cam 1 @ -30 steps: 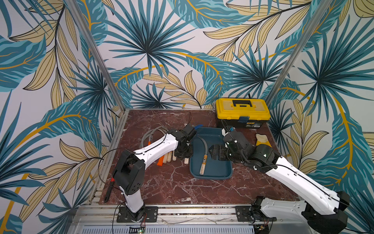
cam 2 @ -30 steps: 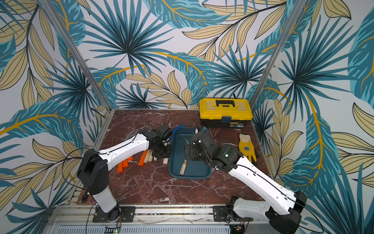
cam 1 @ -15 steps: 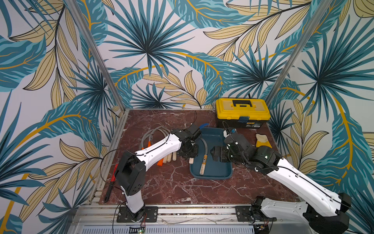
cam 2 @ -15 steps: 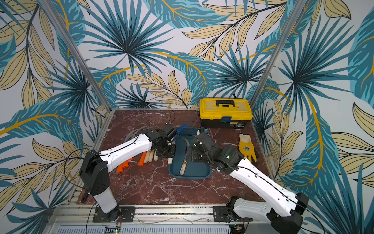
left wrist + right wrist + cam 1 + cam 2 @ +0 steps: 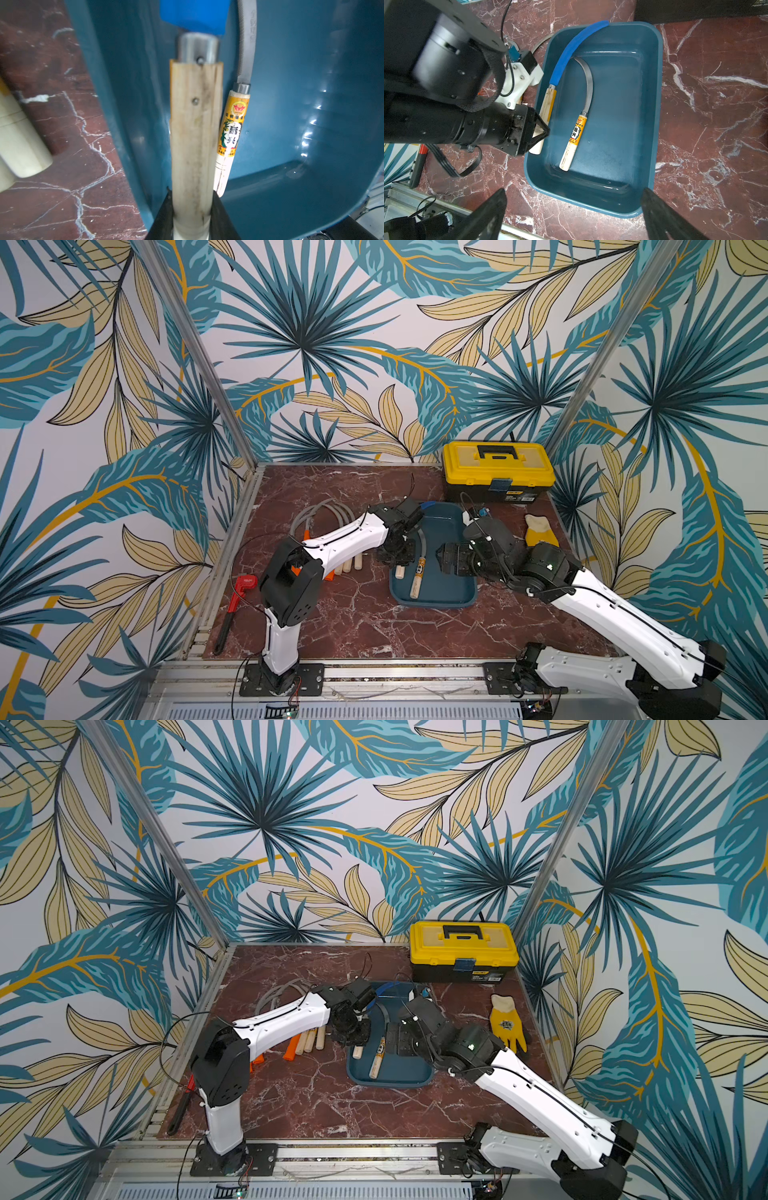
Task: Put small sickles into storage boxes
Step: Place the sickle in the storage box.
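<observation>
In both top views, the teal tray (image 5: 457,593) (image 5: 411,1073) sits mid-frame on the red marble tabletop (image 5: 353,626), holding a yellow-labelled sickle (image 5: 417,572). Loose sickles (image 5: 349,566) lie to its left, and a yellow toolbox (image 5: 498,472) stands behind against leaf wallpaper (image 5: 374,344).

Left wrist view: the left end effector (image 5: 192,218) pinches the blue-bladed sickle (image 5: 195,128) by its handle, at the tray's side wall.

Right wrist view: the right end effector (image 5: 574,189) is spread wide over the tray's rim.

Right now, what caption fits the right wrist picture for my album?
Left gripper holds a blue sickle at the tray edge, a grey sickle lying inside.
</observation>
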Available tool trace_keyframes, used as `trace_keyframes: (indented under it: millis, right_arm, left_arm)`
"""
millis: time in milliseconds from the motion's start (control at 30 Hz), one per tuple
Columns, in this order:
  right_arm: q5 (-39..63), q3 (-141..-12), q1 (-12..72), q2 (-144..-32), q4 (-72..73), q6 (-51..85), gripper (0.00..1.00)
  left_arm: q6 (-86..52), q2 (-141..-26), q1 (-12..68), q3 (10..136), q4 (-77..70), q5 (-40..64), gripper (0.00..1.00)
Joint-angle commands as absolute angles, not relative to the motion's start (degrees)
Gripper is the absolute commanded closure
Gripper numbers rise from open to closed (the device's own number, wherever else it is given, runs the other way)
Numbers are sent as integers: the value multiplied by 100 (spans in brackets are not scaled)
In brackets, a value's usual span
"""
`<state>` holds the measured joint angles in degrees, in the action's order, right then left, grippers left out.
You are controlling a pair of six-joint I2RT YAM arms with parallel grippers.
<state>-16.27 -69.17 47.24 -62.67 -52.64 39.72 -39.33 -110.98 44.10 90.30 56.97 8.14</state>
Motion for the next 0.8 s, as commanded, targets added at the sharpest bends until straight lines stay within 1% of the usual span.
trace_keyframes:
  millis: [0, 400, 533, 700, 767]
  right_arm:
    - [-1765, -6778, 4713, -6191, -5418, 4049, 0]
    - [-1857, -6749, 4711, -6229, -5447, 3964, 0]
    - [-1896, -6750, 4706, -6250, -5445, 3951, 0]
    - [-1912, -6749, 4709, -6267, -5427, 3925, 1]
    - [-1903, -6742, 4708, -6267, -5423, 3921, 1]
  left_arm:
    - [-3857, -11302, 4443, 9286, 5687, 887, 100]
    - [-3693, -11980, 4449, 9510, 5687, 941, 100]
    - [-3580, -12139, 4454, 9532, 5691, 997, 91]
    - [-3524, -12130, 4454, 9545, 5689, 991, 71]
    - [-3516, -12083, 4453, 9575, 5691, 1005, 64]
